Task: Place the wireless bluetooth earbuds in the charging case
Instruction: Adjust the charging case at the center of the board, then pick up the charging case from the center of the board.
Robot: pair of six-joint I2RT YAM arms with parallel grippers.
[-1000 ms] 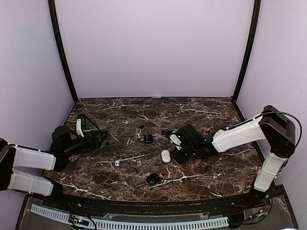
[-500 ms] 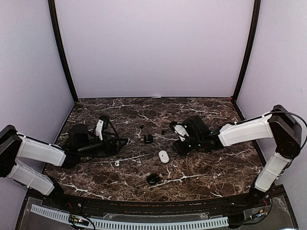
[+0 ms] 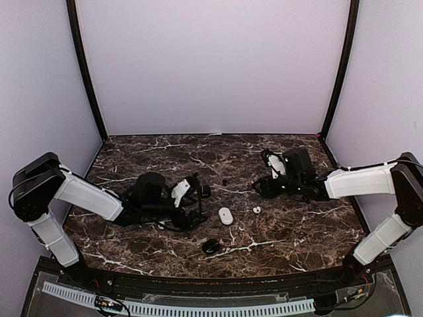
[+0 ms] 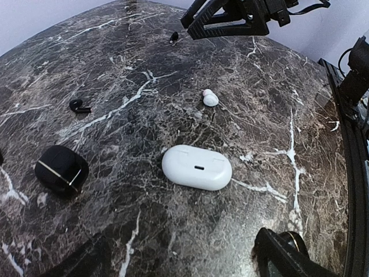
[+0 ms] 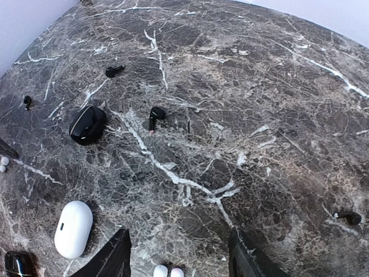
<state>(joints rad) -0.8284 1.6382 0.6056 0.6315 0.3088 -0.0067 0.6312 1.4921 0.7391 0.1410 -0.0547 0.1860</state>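
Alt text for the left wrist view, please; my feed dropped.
A closed white charging case lies mid-frame on the dark marble table, a white earbud just beyond it. A closed black case sits at frame left, with a black earbud beyond that.

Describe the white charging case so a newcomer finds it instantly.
Start at the dark brown marble tabletop, near its middle. A glossy white oval plastic case lies flat there. It dwarfs the tiny white earbud to its right, and the neighbouring rounded case is black.
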